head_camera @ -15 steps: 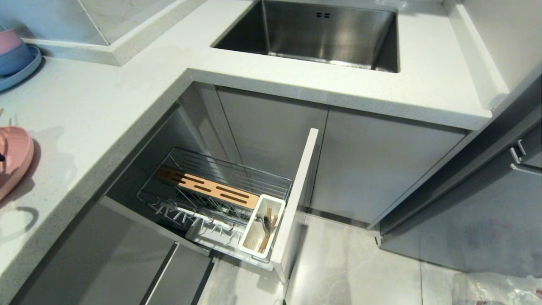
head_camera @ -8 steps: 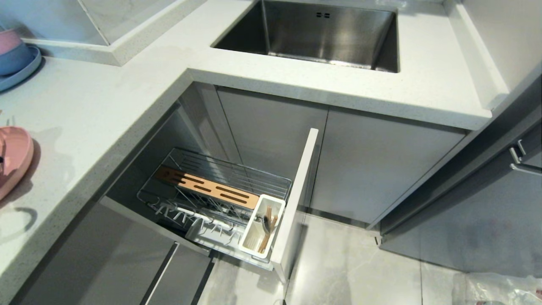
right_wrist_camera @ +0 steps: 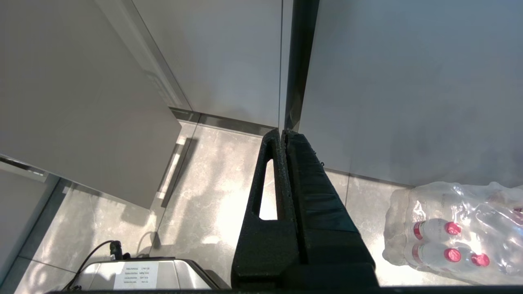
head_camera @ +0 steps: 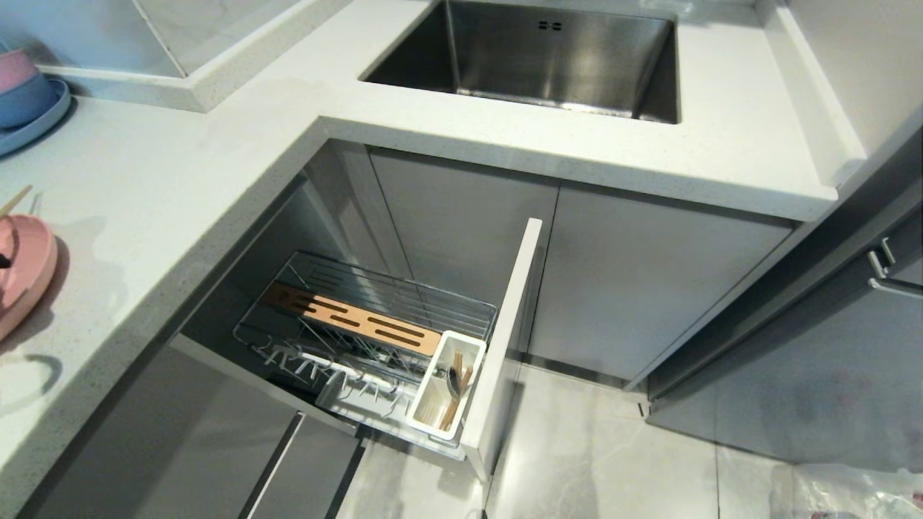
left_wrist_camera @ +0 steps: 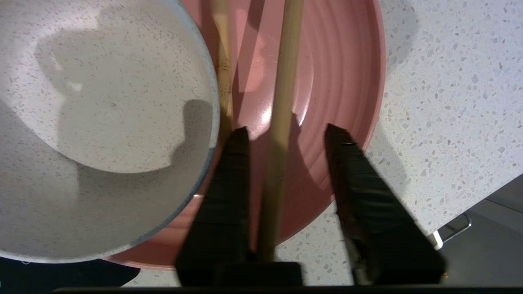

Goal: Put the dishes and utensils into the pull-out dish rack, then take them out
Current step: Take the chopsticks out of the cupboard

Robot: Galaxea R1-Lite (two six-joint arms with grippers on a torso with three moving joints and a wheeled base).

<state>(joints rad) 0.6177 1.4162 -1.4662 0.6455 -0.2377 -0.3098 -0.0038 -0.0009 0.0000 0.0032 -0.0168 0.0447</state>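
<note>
The left end effector [left_wrist_camera: 286, 132] hovers over the salmon-pink plate [left_wrist_camera: 343, 81] with its two black fingers [left_wrist_camera: 229, 179] parted to a moderate gap; one light wooden chopstick [left_wrist_camera: 282, 106] runs lengthwise through that gap, close to one finger and clear of the other, so nothing is clamped. A second chopstick [left_wrist_camera: 222, 69] lies beside the first on the plate, tucked against the rim of the cream-white bowl [left_wrist_camera: 102, 122], which sits on the plate's other half. The plate rests on the speckled white bench [left_wrist_camera: 445, 102] near its edge; in the head view only the plate's rim [head_camera: 29, 274] and a chopstick tip [head_camera: 14, 200] show at the far left. Farther out, the pull-out dish rack [head_camera: 375, 324] stands drawn out below the bench, and its white utensil cup [head_camera: 447, 393] holds a dark-bowled spoon [head_camera: 453, 378] together with wooden sticks. A blue plate [head_camera: 32, 119] with stacked bowls sits at the back left, the steel sink [head_camera: 548, 58] behind. The right end effector [right_wrist_camera: 284, 134] hangs low by the cabinet fronts over the tiled floor [right_wrist_camera: 204, 183], its fingers pressed together and holding nothing, near a pack of water bottles [right_wrist_camera: 453, 232].
</note>
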